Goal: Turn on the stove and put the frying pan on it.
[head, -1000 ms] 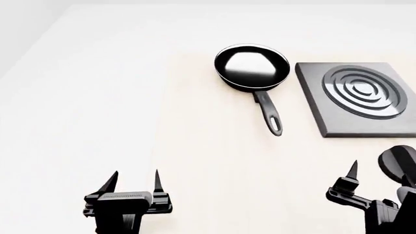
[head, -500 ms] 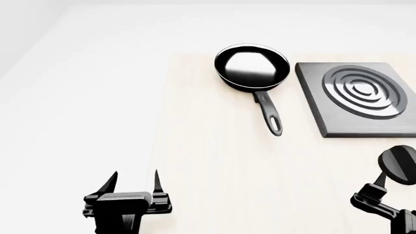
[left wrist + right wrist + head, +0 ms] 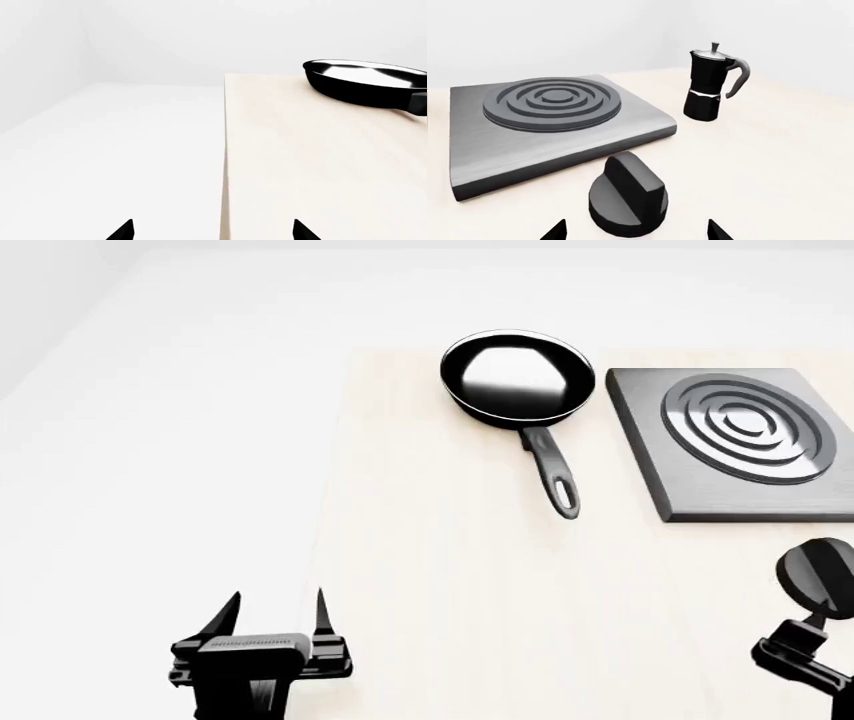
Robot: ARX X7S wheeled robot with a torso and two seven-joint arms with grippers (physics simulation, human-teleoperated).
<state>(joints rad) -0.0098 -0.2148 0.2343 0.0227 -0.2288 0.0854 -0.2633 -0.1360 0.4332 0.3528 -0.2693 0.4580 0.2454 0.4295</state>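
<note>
1. Left gripper [image 3: 267, 615] is sitting at the lower left of the head view, jaws spread, holding nothing; its fingertips [image 3: 122, 231] are just showing at the bottom edge of the left wrist view.
2. Right gripper [image 3: 635, 231] is hanging at the lower right of the head view with jaws parted and empty. The black knob [image 3: 627, 199] is lying straight ahead between the tips, close, ridge running away from the camera.
3. Key relation: knob is right in front of the right jaws, well apart from the left ones, so the right arm is looking like the one for the turn.
4. Stove [image 3: 741, 440] is sitting at the right edge of the head view, just beyond the knob.
5. Frying pan [image 3: 518, 377] is resting on the table [image 3: 441, 570] at upper centre, just left of the stove, not on it; handle pointing toward the robot.
6. Only the right wrist view is showing a moka pot [image 3: 712, 87] beyond the stove.
</note>
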